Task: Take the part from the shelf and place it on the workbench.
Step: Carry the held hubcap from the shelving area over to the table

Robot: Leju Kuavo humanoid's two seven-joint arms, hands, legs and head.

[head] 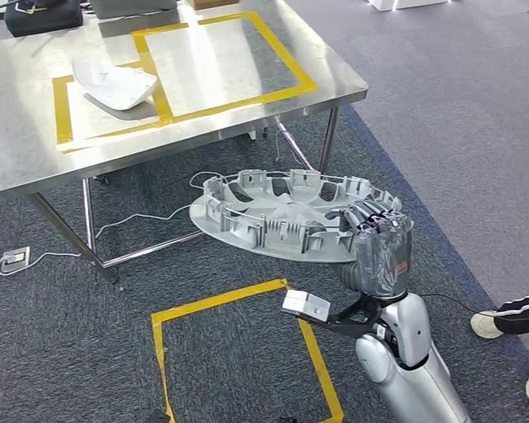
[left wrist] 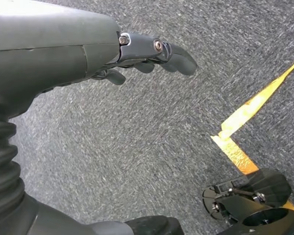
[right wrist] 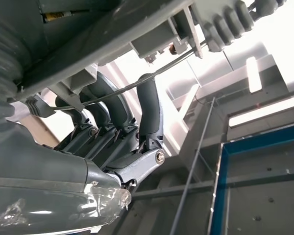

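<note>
Part (head: 282,216) gripped by right hand (head: 375,238) fingers (right wrist: 149,107) above carpet (head: 414,106), short of steel workbench (head: 22,132).

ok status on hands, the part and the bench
Right hand grips round grey part, short of workbench. Left hand holds nothing, fingers apart. White part already lies in the left taped box.

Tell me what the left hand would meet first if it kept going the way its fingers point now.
Probably only grey carpet: the left hand hangs empty above it, fingers pointing along and slightly down. Depth is unclear; yellow floor tape lies off to the side.
</note>
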